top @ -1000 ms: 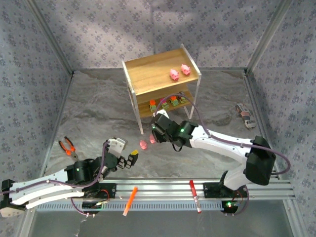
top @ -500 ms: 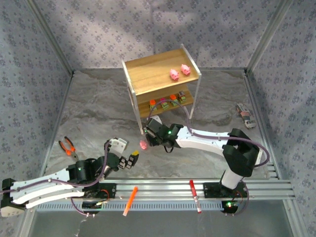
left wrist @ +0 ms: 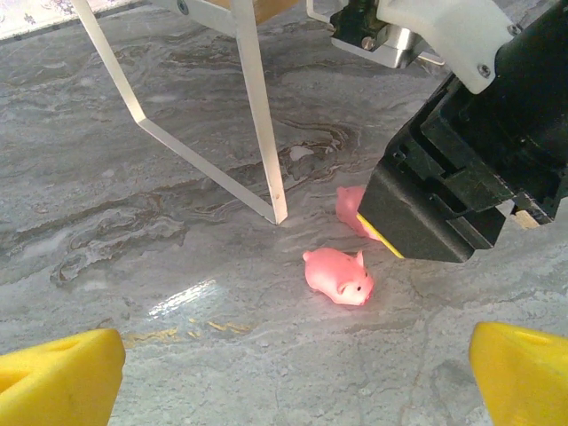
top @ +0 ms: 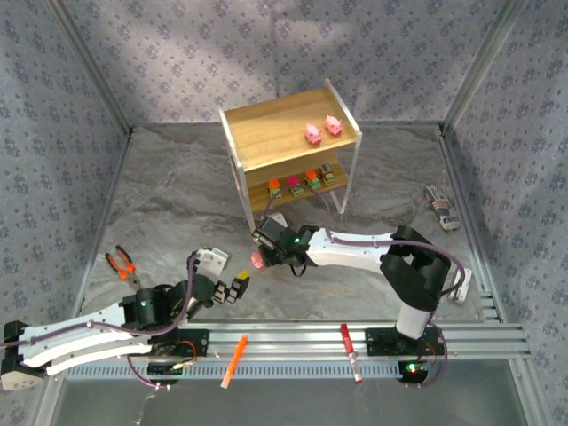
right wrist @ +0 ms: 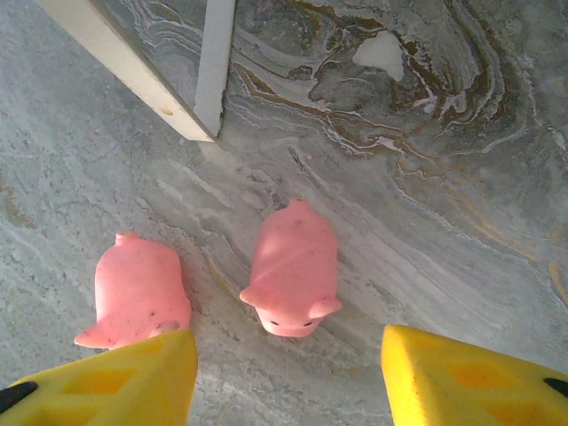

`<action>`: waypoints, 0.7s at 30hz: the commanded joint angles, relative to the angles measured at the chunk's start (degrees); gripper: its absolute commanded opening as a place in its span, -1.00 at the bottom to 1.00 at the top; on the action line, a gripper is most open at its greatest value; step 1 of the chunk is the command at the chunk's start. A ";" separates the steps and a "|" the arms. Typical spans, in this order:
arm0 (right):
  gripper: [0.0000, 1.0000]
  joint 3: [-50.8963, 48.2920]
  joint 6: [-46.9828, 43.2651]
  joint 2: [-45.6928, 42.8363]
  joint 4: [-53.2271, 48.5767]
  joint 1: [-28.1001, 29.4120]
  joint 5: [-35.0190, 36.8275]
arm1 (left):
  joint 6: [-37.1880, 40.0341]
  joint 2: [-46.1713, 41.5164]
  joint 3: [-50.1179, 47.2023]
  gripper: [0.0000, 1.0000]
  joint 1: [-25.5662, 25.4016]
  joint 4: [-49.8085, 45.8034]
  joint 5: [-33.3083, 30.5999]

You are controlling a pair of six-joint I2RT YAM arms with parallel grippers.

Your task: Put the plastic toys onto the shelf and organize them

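Your right gripper (right wrist: 288,377) hangs low over the grey table (right wrist: 426,177), its yellow fingers (right wrist: 470,377) spread apart and gripping nothing. One pink pig (right wrist: 293,266) lies on the table in the gap between them, snout toward the wrist camera, touching neither finger. A second pig (right wrist: 138,288) lies just beside it, outside the gap, with its head at the edge of the finger on the left of that view. Whether they touch you cannot tell. Both pigs lie near the foot of a shelf leg (right wrist: 213,62).

Seen from above, the shelf (top: 266,133) stands at mid-table beyond the gripper. Two more pigs (top: 313,134) sit side by side on its top tier, near the right edge. Four blocky toys (top: 293,183) stand in a row on the lower tier.

Your left gripper (top: 236,287) hovers near, to the left of the two pigs on the table, its own yellow pads (left wrist: 62,377) wide apart and empty. Orange-handled pliers (top: 122,264) lie farther left. An orange marker (top: 234,359) and a red pen (top: 350,352) rest on the rail by the arm bases.
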 commanded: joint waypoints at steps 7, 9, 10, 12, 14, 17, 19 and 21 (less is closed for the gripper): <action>0.17 0.16 2.43 3.43 0.25 -0.69 0.27 | -0.27 -0.31 0.73 0.99 0.29 0.31 0.29; 0.17 0.42 2.51 3.83 0.13 -0.75 0.46 | -0.22 -0.36 0.73 0.99 0.26 0.30 0.29; 0.17 0.54 2.60 3.97 0.14 -0.82 0.63 | -0.21 -0.36 0.73 0.99 0.29 0.31 0.25; 0.17 0.73 2.69 4.25 0.20 -0.86 0.64 | -0.21 -0.36 0.60 0.99 0.30 0.40 0.29; 0.16 1.08 2.60 4.61 0.17 -0.95 0.61 | -0.21 -0.36 0.62 0.99 0.33 0.45 0.37; 0.14 1.72 2.43 5.32 0.11 -1.11 0.41 | -0.21 -0.36 0.65 0.99 0.33 0.39 0.38; 0.11 1.95 2.34 5.83 0.25 -1.20 0.16 | -0.21 -0.36 0.65 0.99 0.33 0.40 0.38; 0.08 2.28 2.25 6.17 0.28 -1.28 0.11 | -0.21 -0.36 0.65 0.99 0.33 0.43 0.38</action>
